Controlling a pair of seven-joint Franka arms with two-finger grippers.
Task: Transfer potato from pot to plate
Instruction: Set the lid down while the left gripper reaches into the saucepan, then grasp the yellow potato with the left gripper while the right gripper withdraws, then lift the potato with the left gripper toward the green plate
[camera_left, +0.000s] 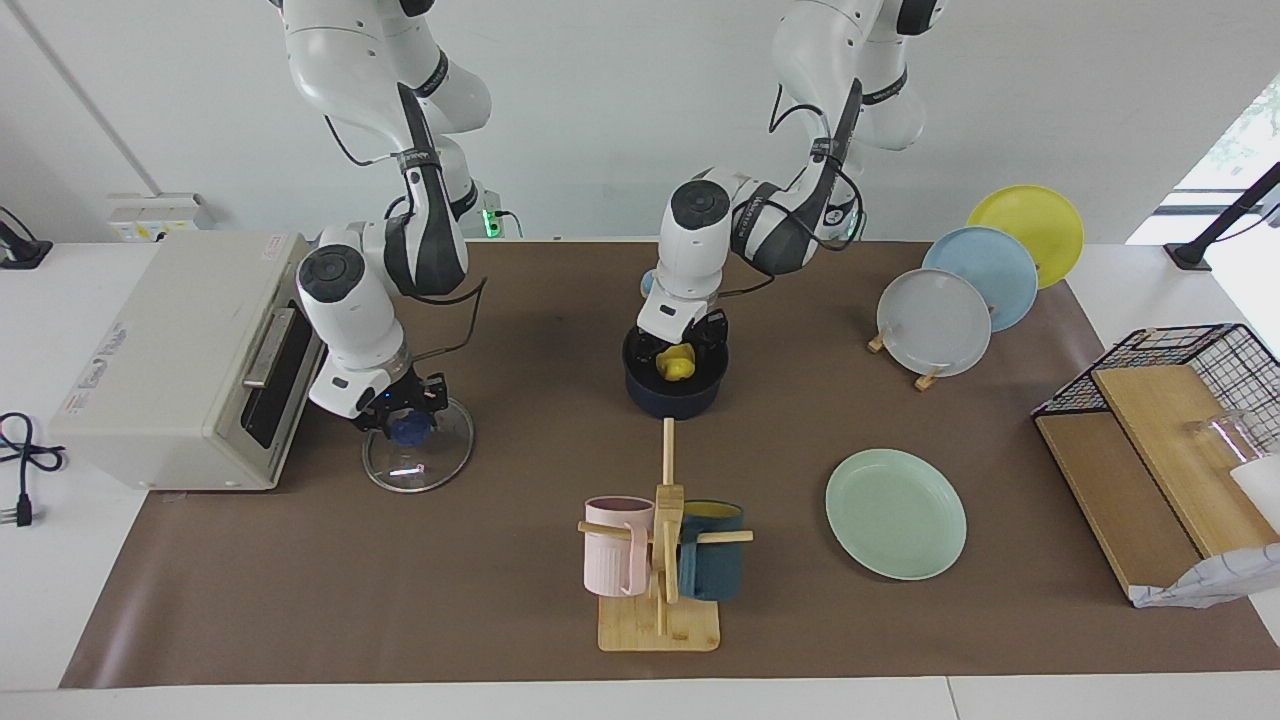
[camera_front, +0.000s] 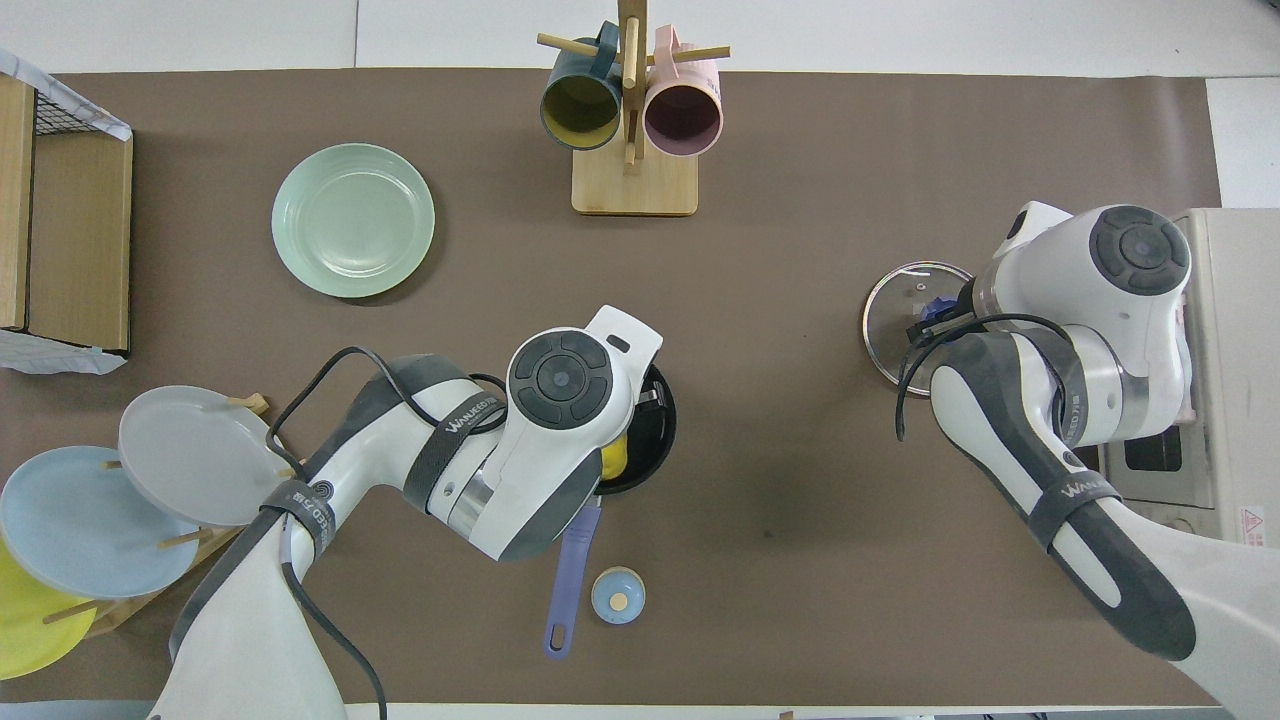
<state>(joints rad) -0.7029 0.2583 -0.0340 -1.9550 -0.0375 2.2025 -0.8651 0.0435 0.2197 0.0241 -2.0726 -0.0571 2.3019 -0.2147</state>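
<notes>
The yellow potato (camera_left: 678, 366) is in the dark navy pot (camera_left: 672, 398) at the middle of the table, at about rim height. My left gripper (camera_left: 678, 360) reaches down into the pot with a finger on each side of the potato, still open. In the overhead view my left hand covers most of the pot (camera_front: 655, 440); a bit of the potato (camera_front: 613, 456) shows. The mint-green plate (camera_left: 895, 513) lies bare, farther from the robots and toward the left arm's end. My right gripper (camera_left: 409, 420) is at the blue knob of the glass lid (camera_left: 418, 462), which lies flat on the mat.
A toaster oven (camera_left: 170, 360) stands at the right arm's end. A mug rack (camera_left: 660, 560) with two mugs stands farther out than the pot. A rack with grey, blue and yellow plates (camera_left: 935, 322) and a wire basket (camera_left: 1180, 400) are at the left arm's end. A small blue round piece (camera_front: 618, 595) lies by the pot's handle (camera_front: 568, 575).
</notes>
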